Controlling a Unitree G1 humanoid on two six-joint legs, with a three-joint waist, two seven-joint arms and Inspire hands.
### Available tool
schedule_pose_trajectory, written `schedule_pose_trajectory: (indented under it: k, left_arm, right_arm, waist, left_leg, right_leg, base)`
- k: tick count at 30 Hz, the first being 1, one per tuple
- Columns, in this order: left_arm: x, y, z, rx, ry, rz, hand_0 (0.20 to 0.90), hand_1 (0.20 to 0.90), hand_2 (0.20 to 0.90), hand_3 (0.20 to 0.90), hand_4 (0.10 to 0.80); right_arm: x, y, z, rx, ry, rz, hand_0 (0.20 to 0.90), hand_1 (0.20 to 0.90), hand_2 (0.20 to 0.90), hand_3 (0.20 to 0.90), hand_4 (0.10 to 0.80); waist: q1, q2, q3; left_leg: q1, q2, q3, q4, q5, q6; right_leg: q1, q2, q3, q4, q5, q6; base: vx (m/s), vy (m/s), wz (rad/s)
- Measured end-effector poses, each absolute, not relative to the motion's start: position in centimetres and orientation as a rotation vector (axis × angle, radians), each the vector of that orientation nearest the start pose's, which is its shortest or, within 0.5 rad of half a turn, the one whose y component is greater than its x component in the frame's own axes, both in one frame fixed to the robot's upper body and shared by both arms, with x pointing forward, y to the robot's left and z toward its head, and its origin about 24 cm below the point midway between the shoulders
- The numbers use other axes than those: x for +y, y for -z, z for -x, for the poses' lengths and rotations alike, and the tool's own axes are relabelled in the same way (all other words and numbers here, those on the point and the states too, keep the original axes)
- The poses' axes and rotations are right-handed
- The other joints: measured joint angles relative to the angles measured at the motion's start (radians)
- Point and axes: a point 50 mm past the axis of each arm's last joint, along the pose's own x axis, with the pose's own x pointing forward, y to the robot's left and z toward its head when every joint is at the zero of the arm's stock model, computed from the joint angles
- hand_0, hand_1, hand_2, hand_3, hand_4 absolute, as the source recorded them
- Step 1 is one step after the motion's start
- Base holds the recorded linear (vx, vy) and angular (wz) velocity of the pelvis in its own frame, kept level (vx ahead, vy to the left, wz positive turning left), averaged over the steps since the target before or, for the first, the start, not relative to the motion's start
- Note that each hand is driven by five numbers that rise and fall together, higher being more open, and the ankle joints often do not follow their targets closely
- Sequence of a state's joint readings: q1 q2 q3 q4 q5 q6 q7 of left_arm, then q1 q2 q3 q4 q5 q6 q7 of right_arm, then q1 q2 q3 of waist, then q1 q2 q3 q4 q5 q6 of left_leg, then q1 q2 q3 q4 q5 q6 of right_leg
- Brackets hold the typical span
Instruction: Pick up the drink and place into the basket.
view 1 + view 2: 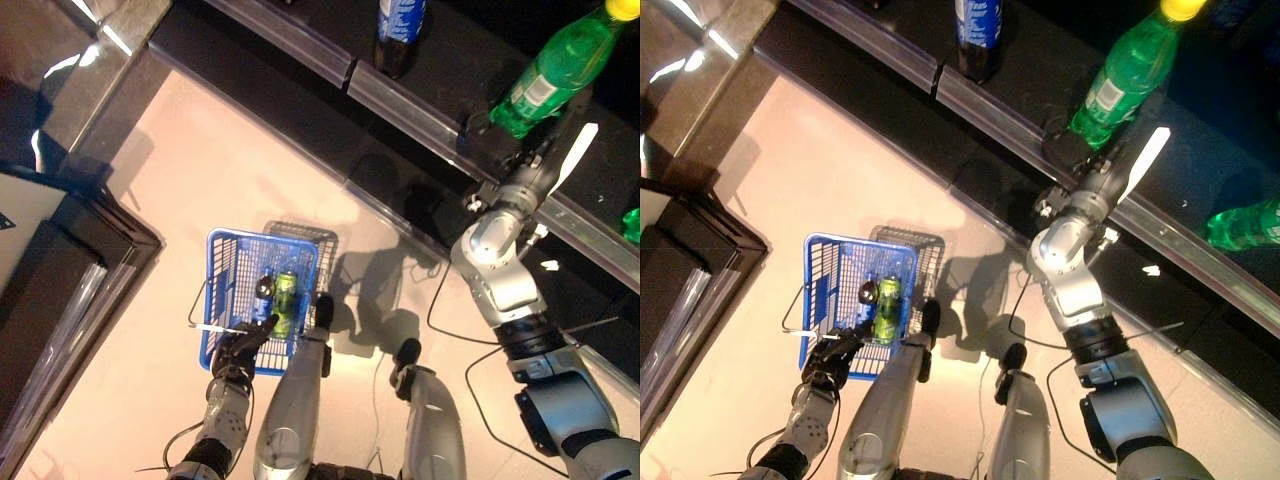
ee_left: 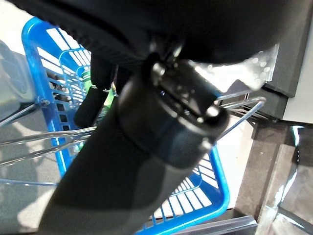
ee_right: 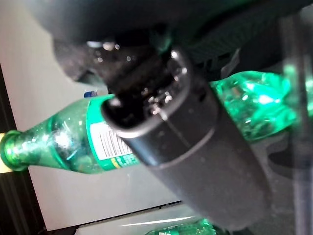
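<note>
two drinks already lie in the blue basket (image 1: 222,262) on the pale floor (image 1: 180,180): a green bottle (image 1: 285,300) and, just beside it, a dark bottle (image 1: 264,291). the left hand (image 1: 240,345) sits at the basket's near rim with its fingers curled round the wire handle (image 1: 205,328), and the left wrist view shows the same thin wire loops running past the thumb over the blue mesh

up on the dark shelf (image 1: 400,90) the right hand (image 1: 1072,150) is at the base of a large green drink bottle (image 1: 1130,75) with a yellow cap, which leans tilted over the shelf. in the right wrist view the thumb (image 3: 186,142) lies across the bottle's body beside its label and the dark fingers are still spread wide, so the hand is not yet clasped on it. the bottle is well apart from the basket, which stands on the floor below the shelf's metal front edge

a blue-labelled dark bottle (image 1: 398,35) stands further along the shelf toward the robot's left, and another green bottle (image 1: 1245,225) lies on the shelf off to the right, only partly seen
</note>
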State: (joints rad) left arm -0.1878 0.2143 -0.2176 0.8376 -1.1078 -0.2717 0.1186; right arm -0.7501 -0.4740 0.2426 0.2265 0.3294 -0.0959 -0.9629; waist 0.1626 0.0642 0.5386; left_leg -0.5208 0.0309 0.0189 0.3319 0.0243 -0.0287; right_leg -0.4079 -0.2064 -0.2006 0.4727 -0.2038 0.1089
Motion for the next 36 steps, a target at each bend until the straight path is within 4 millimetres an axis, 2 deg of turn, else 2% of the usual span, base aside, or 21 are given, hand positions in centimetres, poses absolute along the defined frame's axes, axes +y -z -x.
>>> schedule_pose_trajectory:
  k: [3, 9, 10, 11, 12, 13, 27, 34, 36]
  left_arm:
    - [20.5, 7.5, -24.3, 0.427, -0.449, 0.666, 0.3, 0.3, 0.3, 0.2, 0.1]
    - [20.6, 7.3, -24.5, 0.425, -0.454, 0.658, 0.3, 0.3, 0.3, 0.2, 0.1]
    - [20.6, 7.3, -24.5, 0.425, -0.454, 0.658, 0.3, 0.3, 0.3, 0.2, 0.1]
    - [20.6, 7.3, -24.5, 0.425, -0.454, 0.659, 0.3, 0.3, 0.3, 0.2, 0.1]
    - [20.6, 7.3, -24.5, 0.424, -0.454, 0.659, 0.3, 0.3, 0.3, 0.2, 0.1]
    - [20.6, 7.3, -24.5, 0.424, -0.454, 0.659, 0.3, 0.3, 0.3, 0.2, 0.1]
    - [21.1, 7.1, -24.6, 0.412, -0.451, 0.649, 0.3, 0.3, 0.3, 0.2, 0.1]
    - [20.9, 6.9, -24.7, 0.395, -0.432, 0.675, 0.3, 0.3, 0.3, 0.2, 0.1]
    - [20.8, 6.7, -24.6, 0.383, -0.419, 0.683, 0.3, 0.3, 0.3, 0.2, 0.1]
  right_arm:
    - [-18.8, -23.4, -34.4, -0.59, 0.658, -0.092, 0.9, 0.9, 0.9, 0.9, 0.8]
    - [-19.3, -24.0, -35.2, -0.551, 0.684, -0.157, 0.9, 0.9, 0.9, 0.9, 0.8]
    - [-19.4, -24.0, -35.3, -0.546, 0.688, -0.16, 0.773, 0.773, 0.773, 0.752, 0.652]
    - [-19.4, -24.1, -35.4, -0.543, 0.692, -0.167, 0.498, 0.498, 0.498, 0.431, 0.331]
    - [-19.5, -24.2, -35.5, -0.538, 0.694, -0.18, 0.42, 0.42, 0.42, 0.34, 0.24]
    - [-19.6, -24.3, -35.6, -0.534, 0.698, -0.189, 0.3, 0.3, 0.3, 0.2, 0.1]
    - [-20.7, -25.1, -35.9, -0.535, 0.753, -0.223, 0.3, 0.3, 0.3, 0.2, 0.1]
    - [-20.8, -24.1, -35.9, -0.514, 0.725, -0.201, 0.3, 0.3, 0.3, 0.2, 0.1]
    - [-20.6, -23.9, -35.4, -0.525, 0.684, -0.208, 0.3, 0.3, 0.3, 0.2, 0.1]
  waist:
    - [-0.002, -0.004, 0.0]
    - [-0.001, -0.006, 0.001]
    - [-0.001, -0.006, 0.001]
    - [-0.001, -0.006, 0.001]
    - [-0.001, -0.007, 0.001]
    - [-0.001, -0.007, 0.001]
    - [0.001, -0.016, 0.003]
    - [0.0, -0.019, 0.004]
    - [-0.001, -0.02, 0.005]
  left_leg:
    - [-0.009, 0.002, 0.0, 0.0, -0.001, 0.002]
    - [-0.015, 0.0, 0.0, 0.0, 0.002, 0.008]
    - [-0.016, 0.0, 0.0, 0.0, 0.003, 0.009]
    - [-0.018, 0.0, 0.0, 0.0, 0.004, 0.011]
    - [-0.02, 0.0, 0.0, 0.0, 0.005, 0.012]
    - [-0.023, -0.001, 0.0, 0.0, 0.006, 0.013]
    - [-0.039, -0.01, -0.002, 0.0, 0.014, 0.022]
    - [-0.028, -0.012, -0.002, 0.003, 0.022, 0.023]
    - [-0.024, -0.013, -0.002, 0.002, 0.026, 0.023]
  right_leg:
    - [-0.001, 0.005, 0.0, -0.021, 0.013, 0.002]
    - [-0.001, 0.007, 0.005, -0.033, 0.028, 0.008]
    - [-0.001, 0.008, 0.005, -0.04, 0.031, 0.009]
    - [-0.002, 0.009, 0.005, -0.041, 0.033, 0.009]
    - [-0.003, 0.008, 0.006, -0.042, 0.035, 0.009]
    - [-0.005, 0.008, 0.006, -0.041, 0.036, 0.01]
    - [-0.016, -0.001, -0.008, -0.038, 0.043, 0.016]
    - [-0.012, -0.005, -0.006, -0.019, 0.043, 0.016]
    - [-0.011, -0.006, -0.006, -0.012, 0.043, 0.015]
  base:
    - [-0.006, 0.001, -0.05]
    - [0.0, 0.003, -0.01]
    - [0.0, 0.0, 0.0]
    - [0.0, 0.0, 0.0]
    - [0.0, 0.0, 0.0]
    - [0.0, 0.0, 0.0]
    - [-0.022, -0.004, 0.01]
    - [-0.066, 0.001, 0.01]
    - [-0.051, -0.002, 0.01]
